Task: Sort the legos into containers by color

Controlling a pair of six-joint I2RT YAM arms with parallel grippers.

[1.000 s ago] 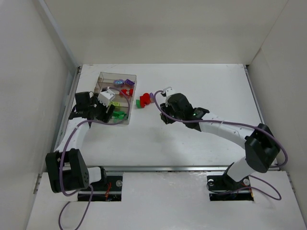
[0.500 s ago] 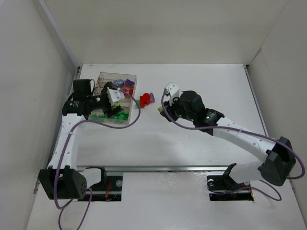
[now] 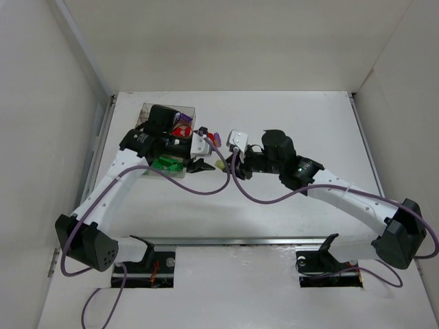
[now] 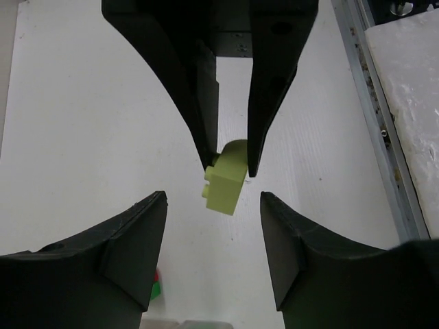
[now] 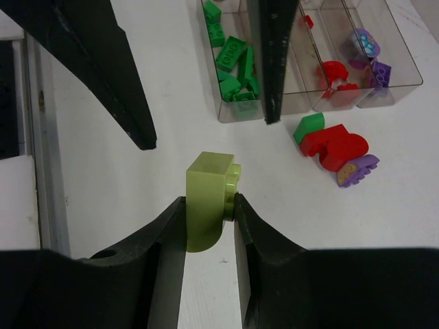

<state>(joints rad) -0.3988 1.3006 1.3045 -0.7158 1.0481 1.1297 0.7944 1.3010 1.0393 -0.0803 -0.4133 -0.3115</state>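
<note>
Meeting of the two grippers over the left half of the table [image 3: 288, 116], nearer its far edge than its near one.

Right gripper [image 5: 209, 205]: fingers drawn close together and clamped on a lime brick [image 5: 206, 188], one pad against each flat side. Most of the brick stands out beyond the fingertips.

Left gripper [image 4: 212, 199]: jaws spread wide and holding nothing, pointed straight at the right gripper. The lime brick sits in line with the gap between the left fingers and touches neither of them. The brick is well clear of the table surface.

Clear tray [image 5: 328, 27]: set toward the far left corner, its long compartments running parallel to the far edge. From above, the left arm hides much of it.
- The compartment closest to the near edge holds a heap of dark green bricks [image 5: 233, 58].
- The compartment closest to the far edge holds purple bricks [image 5: 381, 68].
- The compartment beside the purple one holds red bricks [image 5: 333, 72].
- The remaining compartment is hidden behind a left finger in the right wrist view, so its contents cannot be told.

Loose bricks: one green [image 5: 310, 127], one red [image 5: 333, 147] and one purple [image 5: 357, 170] lie touching in a small cluster on the table. The cluster is just beside the tray's right-hand end, near the grippers but apart from the held brick.
</note>
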